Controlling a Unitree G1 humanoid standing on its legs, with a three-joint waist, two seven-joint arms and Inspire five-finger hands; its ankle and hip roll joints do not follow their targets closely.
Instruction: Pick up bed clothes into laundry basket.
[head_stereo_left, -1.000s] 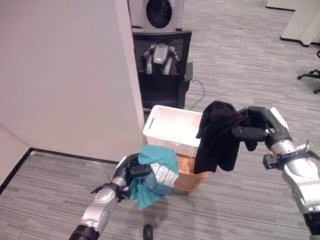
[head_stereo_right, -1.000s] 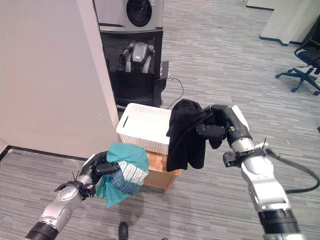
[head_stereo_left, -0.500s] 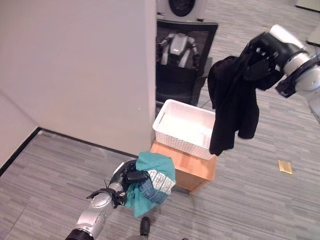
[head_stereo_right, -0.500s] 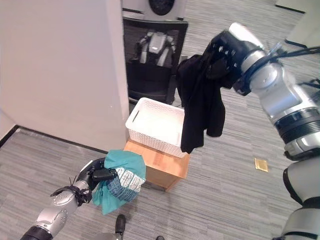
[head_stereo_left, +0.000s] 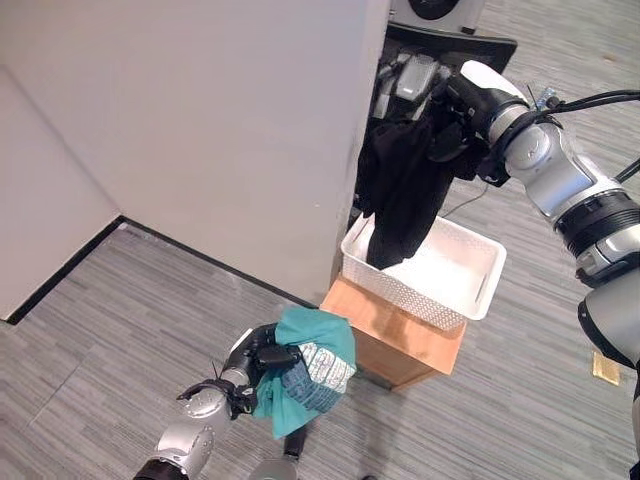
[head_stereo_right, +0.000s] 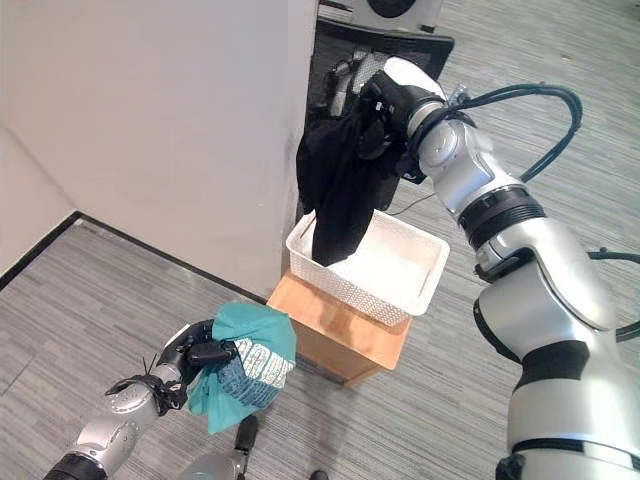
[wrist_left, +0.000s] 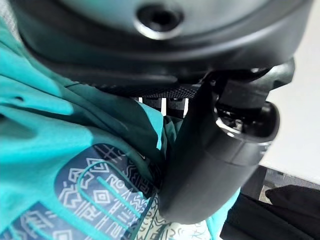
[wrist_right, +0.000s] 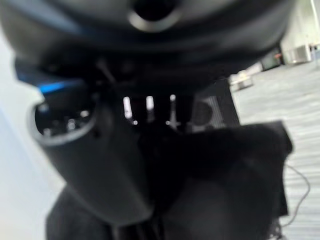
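Left eye view: a white perforated plastic laundry basket (head_stereo_left: 470, 290) sits on a low wooden box (head_stereo_left: 395, 335) beside a plain grey wall (head_stereo_left: 200, 130), a black mesh chair (head_stereo_left: 460, 45) behind. The right hand (head_stereo_left: 462, 105) is clamped on a limp black garment (head_stereo_left: 400, 195) whose tail dangles into the basket. Low on the carpeted floor side, the left hand (head_stereo_left: 255, 355) is curled tight round a bunched teal patterned cloth (head_stereo_left: 310, 365), just beside the box.
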